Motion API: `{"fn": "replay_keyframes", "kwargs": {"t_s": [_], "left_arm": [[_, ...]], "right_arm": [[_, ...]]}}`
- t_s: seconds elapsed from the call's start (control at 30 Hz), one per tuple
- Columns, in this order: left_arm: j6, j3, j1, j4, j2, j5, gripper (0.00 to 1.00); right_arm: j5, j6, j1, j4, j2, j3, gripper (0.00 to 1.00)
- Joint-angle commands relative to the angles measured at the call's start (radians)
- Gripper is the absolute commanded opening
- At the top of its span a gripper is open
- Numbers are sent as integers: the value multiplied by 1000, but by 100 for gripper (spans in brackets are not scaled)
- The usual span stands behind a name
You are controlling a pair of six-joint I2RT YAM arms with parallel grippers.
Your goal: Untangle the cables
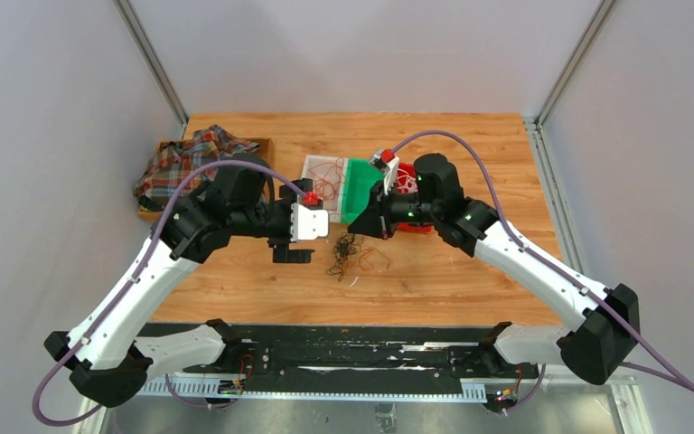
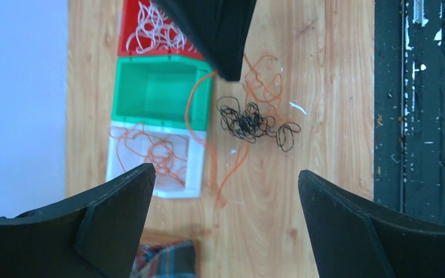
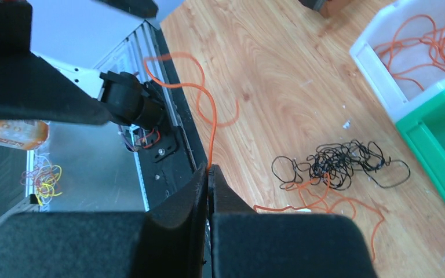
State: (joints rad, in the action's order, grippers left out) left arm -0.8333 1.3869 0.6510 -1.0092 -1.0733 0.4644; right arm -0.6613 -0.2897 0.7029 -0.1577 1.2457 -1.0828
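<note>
Pinching the orange cable (image 3: 213,133) tight, the right gripper (image 3: 210,171) holds it up near the green bin (image 3: 434,150), probably to pull it off the black tangle (image 3: 339,162) beside that bin, left gripper (image 2: 226,171) hovering, fingers apart.

We lose the red bin (image 2: 150,53) past the top edge of the left wrist view, and the right claw (image 2: 230,72) covers one corner. The orange cable (image 3: 211,130) vanishes between that claw's pressed-together fingers, and its upper loop is blurred. From above, the tangle (image 1: 352,253) is too small for us to separate strands.
</note>
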Motion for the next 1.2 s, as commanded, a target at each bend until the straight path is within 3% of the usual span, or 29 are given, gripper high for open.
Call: {"fn": "replay_keyframes", "kwargs": {"t_s": [0.0, 0.13, 0.23, 0.4, 0.57, 0.67, 0.77, 0.8, 0.97, 1.17], "left_arm": [[-55, -22, 69, 108, 3, -55, 99], [-38, -7, 99, 122, -51, -94, 96], [-40, -5, 107, 153, -78, -127, 86], [-168, -63, 139, 195, -73, -222, 62], [-200, -80, 178, 196, -80, -266, 47], [-246, -97, 201, 215, -80, -318, 30], [-241, -109, 206, 287, -74, -371, 4], [-227, -108, 207, 313, -72, -385, 1], [-139, -46, 207, 362, -67, -408, 1], [37, 109, 207, 350, -84, -397, 0]], "right_arm": [[-82, -40, 13, 77, 24, -49, 1], [-104, -44, 19, 91, 36, -52, 1], [-117, -50, 22, 115, 35, -41, 0], [-147, -93, 23, 194, 31, 5, 1], [-155, -116, 22, 221, 46, 12, 1], [-166, -151, 23, 264, 56, 24, 1], [-166, -166, 24, 309, 59, 46, 1], [-165, -168, 23, 317, 59, 54, 2], [-146, -178, 27, 381, 63, 114, 26], [-36, -210, 44, 567, 90, 202, 38]]}}
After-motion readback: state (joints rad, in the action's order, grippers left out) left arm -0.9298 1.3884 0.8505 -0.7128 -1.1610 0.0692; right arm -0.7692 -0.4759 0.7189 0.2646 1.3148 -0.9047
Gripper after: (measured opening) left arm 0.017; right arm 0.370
